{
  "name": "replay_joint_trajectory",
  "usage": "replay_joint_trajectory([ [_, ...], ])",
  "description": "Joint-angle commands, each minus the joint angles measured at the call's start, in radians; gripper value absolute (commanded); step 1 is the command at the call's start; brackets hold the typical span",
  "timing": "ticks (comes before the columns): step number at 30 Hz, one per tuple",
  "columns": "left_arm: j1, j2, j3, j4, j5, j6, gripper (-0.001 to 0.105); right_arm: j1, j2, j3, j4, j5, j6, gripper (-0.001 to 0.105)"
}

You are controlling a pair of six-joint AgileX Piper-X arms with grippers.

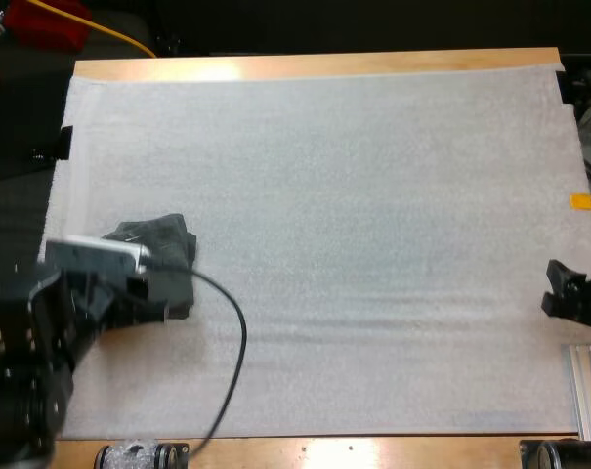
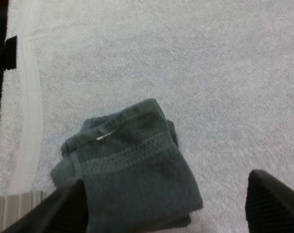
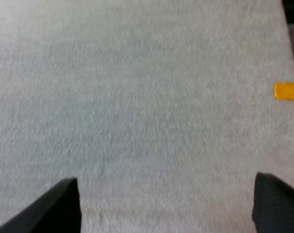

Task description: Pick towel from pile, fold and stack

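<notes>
Towel lay folded in layers at nine o'clock on the mat, with the left gripper over it, fingers spread and gripping nothing. The right gripper sat at three o'clock, fingers apart. Folding looked done; little seemed left beyond backing away.

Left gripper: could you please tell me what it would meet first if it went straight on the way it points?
The left gripper would most likely meet the bare mat beyond the grey-green towel.
</notes>
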Motion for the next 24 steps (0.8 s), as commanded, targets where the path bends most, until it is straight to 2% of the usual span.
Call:
replay_joint_trajectory([
  [1, -0.004, -0.035, 0.018, -0.004, -0.012, -0.015, 0.065, 0.001, -0.021, 0.002, 0.022, 0.003, -0.011, 0.070],
  [9, -0.004, -0.239, 0.078, 0.047, -0.004, -0.022, 0.065, 0.001, -0.171, 0.002, 0.064, 0.003, -0.011, 0.070],
  [24, -0.004, -0.567, 0.079, 0.198, -0.004, -0.022, 0.065, 0.001, -0.484, 0.002, 0.147, 0.007, -0.011, 0.070],
])
